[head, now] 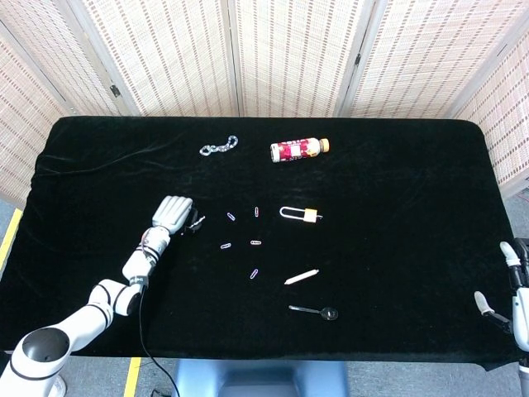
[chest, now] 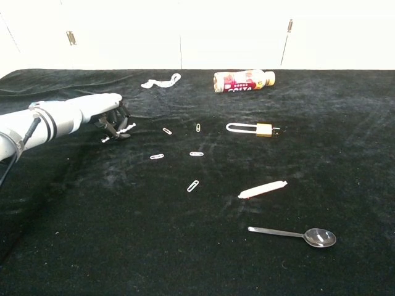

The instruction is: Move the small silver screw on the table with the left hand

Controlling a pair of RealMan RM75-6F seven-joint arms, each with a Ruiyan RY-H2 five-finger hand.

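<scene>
The small silver screw [chest: 128, 127] shows in the chest view as a short tilted piece among my left hand's dark fingertips; in the head view the screw [head: 197, 222] pokes out to the right of the hand. My left hand [head: 173, 214] lies palm down at the table's left centre, fingers curled around the screw and pinching it. The same left hand [chest: 106, 113] hides part of the screw. My right hand [head: 512, 289] hangs past the table's right front corner, its fingers apart and holding nothing.
Several paper clips [head: 240, 235] lie right of the left hand. A brass padlock [head: 299, 214], a white stick [head: 301, 276] and a spoon [head: 315, 311] lie further right. A chain [head: 218, 147] and a bottle [head: 298, 150] lie at the back.
</scene>
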